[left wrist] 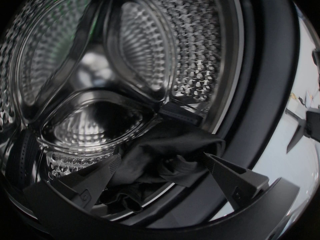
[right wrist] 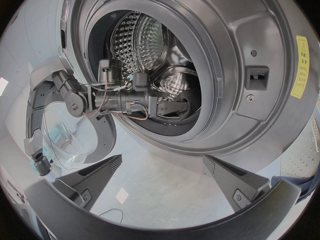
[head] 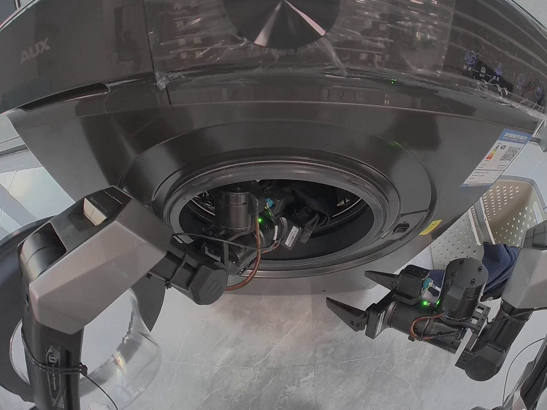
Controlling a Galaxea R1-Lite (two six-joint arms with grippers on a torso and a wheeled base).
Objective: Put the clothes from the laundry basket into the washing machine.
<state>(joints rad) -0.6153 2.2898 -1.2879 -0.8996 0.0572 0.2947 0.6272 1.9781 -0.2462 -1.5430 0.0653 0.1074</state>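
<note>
The left gripper point(left wrist: 162, 157) is inside the drum point(left wrist: 140, 50) of the washer point(head: 285, 126), its fingers spread apart and clamped on nothing. A dark garment point(left wrist: 146, 165) lies just ahead of the tips and between them, heaped low at the drum's front edge. Whether a fold touches either finger I cannot tell. The right gripper point(head: 348, 287) is also spread and empty. It hangs outside the washer, below the door opening, with the basket point(head: 513, 212) behind it and a blue cloth point(head: 498, 260) in the basket.

The step in hand looks like letting go of the garment and backing out. To do it well, keep the left fingers wide so no fold is nipped, and draw the wrist straight back along the line of the opening. It should stay clear of the dark seal point(left wrist: 266, 84) and the open door point(right wrist: 66, 130). The garment sits close to the lip, so part of it could trail out. A short nudge deeper before leaving would be prudent. The right arm is best placed to turn back for the blue cloth.

As for writing, there is a logo point(head: 35, 49) on the washer's top, on the left gripper's side. A blue-and-white rating label point(head: 501, 158) with a square code sits on the front, above the right gripper. A yellow warning sticker point(right wrist: 300, 67) sits beside the latch. The icons on the control strip point(head: 496, 72) are too small to make out.
</note>
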